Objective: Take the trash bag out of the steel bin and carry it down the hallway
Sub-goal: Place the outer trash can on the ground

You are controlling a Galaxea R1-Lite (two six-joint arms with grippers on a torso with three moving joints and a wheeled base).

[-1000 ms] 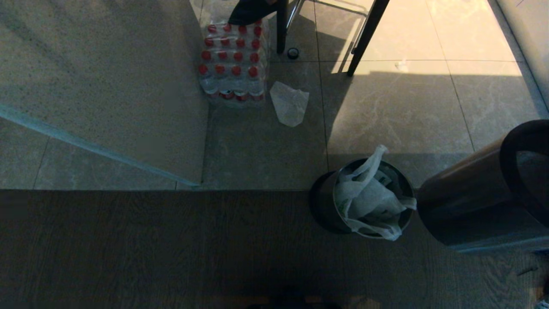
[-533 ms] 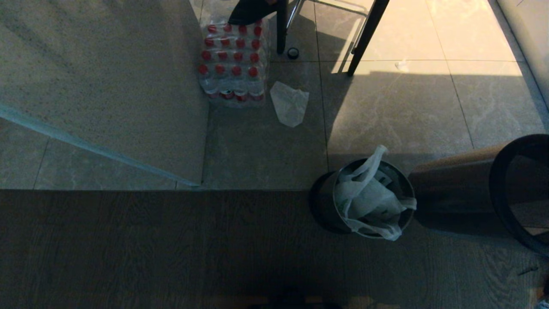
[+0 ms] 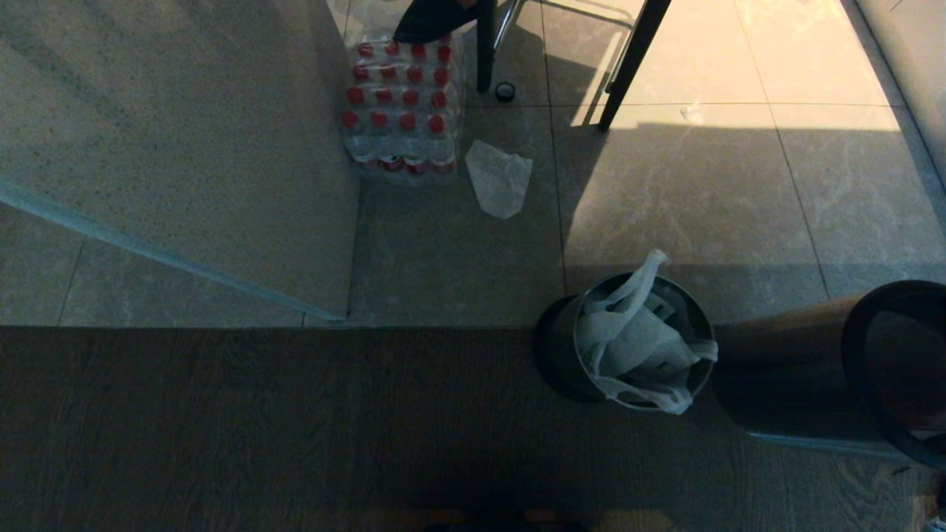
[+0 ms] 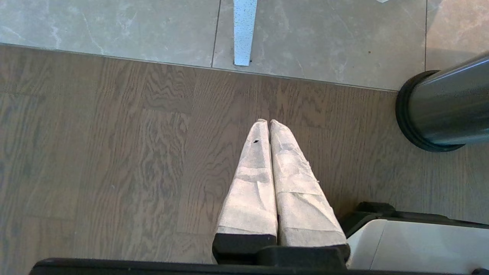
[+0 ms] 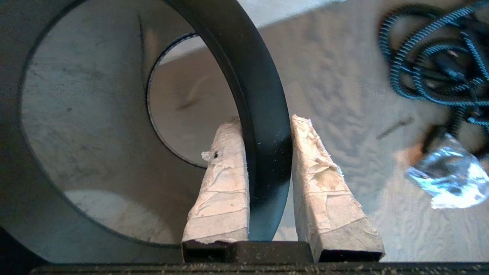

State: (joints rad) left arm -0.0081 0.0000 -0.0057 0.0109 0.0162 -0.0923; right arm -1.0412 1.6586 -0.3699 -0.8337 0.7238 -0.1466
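The steel bin (image 3: 562, 347) stands on the wooden floor by the tile edge, and its black base ring shows in the left wrist view (image 4: 447, 110). The white trash bag (image 3: 635, 340) sits crumpled inside it, with one loop handle sticking up over the far rim. Right of the bin, a hollow dark steel cylinder (image 3: 798, 369) with a black rim hangs on its side. My right gripper (image 5: 266, 122) is shut on that black rim (image 5: 263, 114), one finger inside and one outside. My left gripper (image 4: 267, 121) hangs shut and empty over the wood floor, left of the bin.
On the tiles stand a pack of red-capped bottles (image 3: 403, 103), a flat white wrapper (image 3: 499, 177) and dark furniture legs (image 3: 632, 59). A pale slab with a glassy edge (image 3: 170, 251) fills the left. A coiled black cable (image 5: 431, 57) and clear cellophane (image 5: 447, 179) lie near the right gripper.
The hollow cylinder in my right gripper has moved down in the head view, away from the tiles. The bin and the bag have stayed put.
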